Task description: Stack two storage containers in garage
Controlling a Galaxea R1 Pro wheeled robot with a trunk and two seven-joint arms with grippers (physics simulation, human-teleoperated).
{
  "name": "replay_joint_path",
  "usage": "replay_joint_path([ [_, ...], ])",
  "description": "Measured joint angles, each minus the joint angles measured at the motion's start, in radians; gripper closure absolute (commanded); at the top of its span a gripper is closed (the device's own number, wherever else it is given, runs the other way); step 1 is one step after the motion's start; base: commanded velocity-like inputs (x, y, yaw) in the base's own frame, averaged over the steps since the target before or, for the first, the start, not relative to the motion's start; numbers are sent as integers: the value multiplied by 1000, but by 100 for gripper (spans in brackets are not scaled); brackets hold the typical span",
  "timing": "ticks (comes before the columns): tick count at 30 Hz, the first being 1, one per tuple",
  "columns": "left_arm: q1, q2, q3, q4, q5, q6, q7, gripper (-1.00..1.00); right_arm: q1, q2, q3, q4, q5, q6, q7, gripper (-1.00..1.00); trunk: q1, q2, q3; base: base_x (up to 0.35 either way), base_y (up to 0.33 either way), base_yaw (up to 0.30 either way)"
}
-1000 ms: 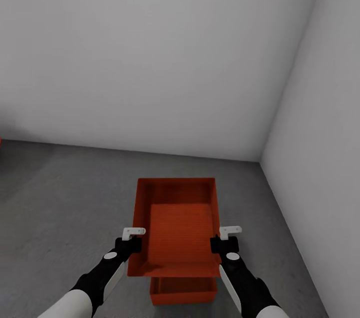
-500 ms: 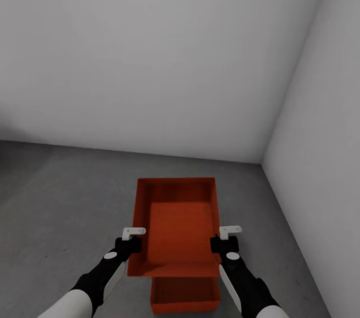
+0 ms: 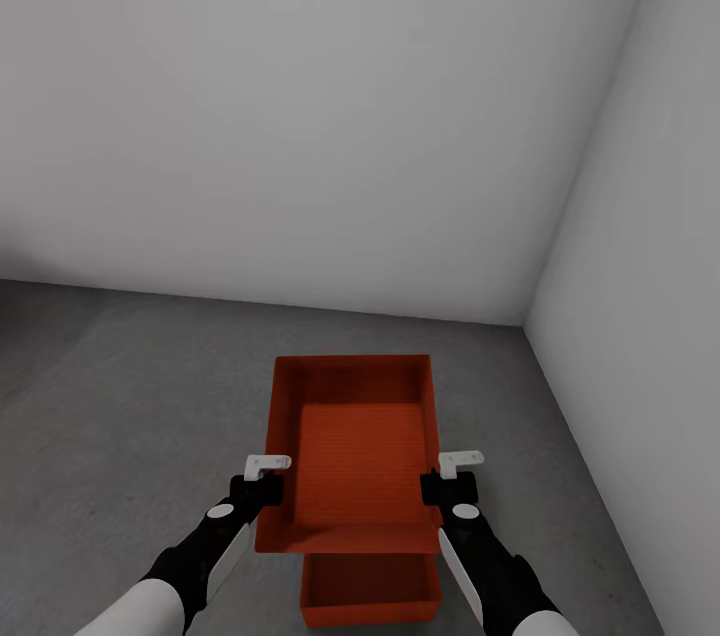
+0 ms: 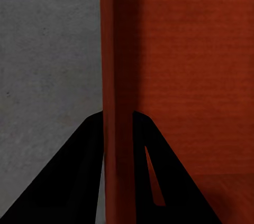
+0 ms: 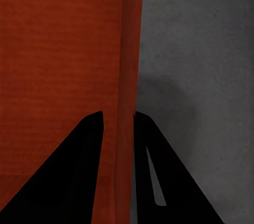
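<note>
I hold one orange-red storage container [image 3: 350, 446] level above the grey concrete floor [image 3: 130, 396] of the garage. My left gripper [image 3: 262, 486] is shut on its left wall [image 4: 117, 76], and my right gripper [image 3: 447, 486] is shut on its right wall [image 5: 129, 65]. Each wrist view shows the wall pinched between two dark fingers [image 4: 79, 182] [image 5: 79, 176]. The second storage container [image 3: 370, 591] lies on the floor below and nearer to me, partly hidden under the held one.
A plain white wall [image 3: 300, 116] stands ahead and another white wall [image 3: 650, 266] closes the right side, meeting in a corner. Bare concrete spreads to the left of the containers.
The view has shifted a little to the right; a red sliver at the left edge is gone. The lower container shows slightly further right under the held one. Both grips are unchanged.
</note>
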Motion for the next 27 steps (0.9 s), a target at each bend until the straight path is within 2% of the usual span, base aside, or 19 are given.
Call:
replay_joint_path([
  [8,0,0,0,1,1,0,0,100,0,0,0,0,0,1,0,100,31,-56,-25,0,0,0],
  [15,0,0,1,0,0,-1,0,100,0,0,0,-2,0,1,0,100,31,-56,-25,0,0,0],
  [27,0,0,0,0,0,0,0,100,0,0,0,-1,0,1,0,100,77,-140,-63,0,0,0],
])
